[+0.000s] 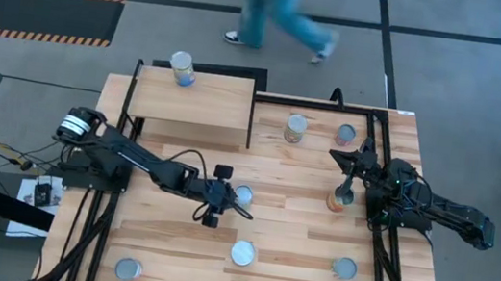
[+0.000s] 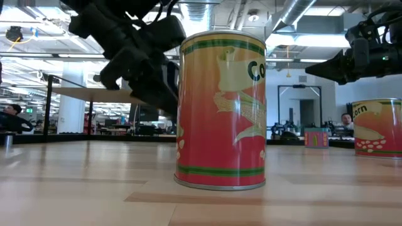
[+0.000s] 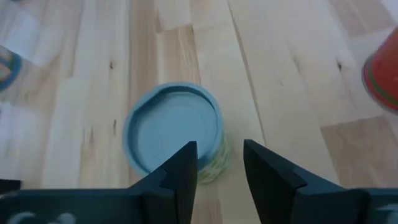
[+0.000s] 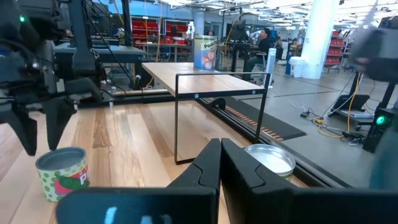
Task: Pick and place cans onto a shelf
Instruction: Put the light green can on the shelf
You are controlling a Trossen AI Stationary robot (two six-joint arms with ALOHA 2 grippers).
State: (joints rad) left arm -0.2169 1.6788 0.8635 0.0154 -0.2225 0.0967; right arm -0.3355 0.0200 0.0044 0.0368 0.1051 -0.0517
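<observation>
Standing upright on their round ends, the cans are scattered over the table, silver tops up, long axes vertical. One can sits on the shelf near its back left corner, also upright. The left gripper hangs over the table's middle, its jaws parted and holding nothing, right beside a can whose lid faces up at it. The right gripper is at the right side, fingers pressed nearly together with nothing between them, above a red can. Close to the low camera stands an orange-red can with green bands; only "Co" of its label shows. Another at the right reads "Corn". A person walks past beyond the table.
</observation>
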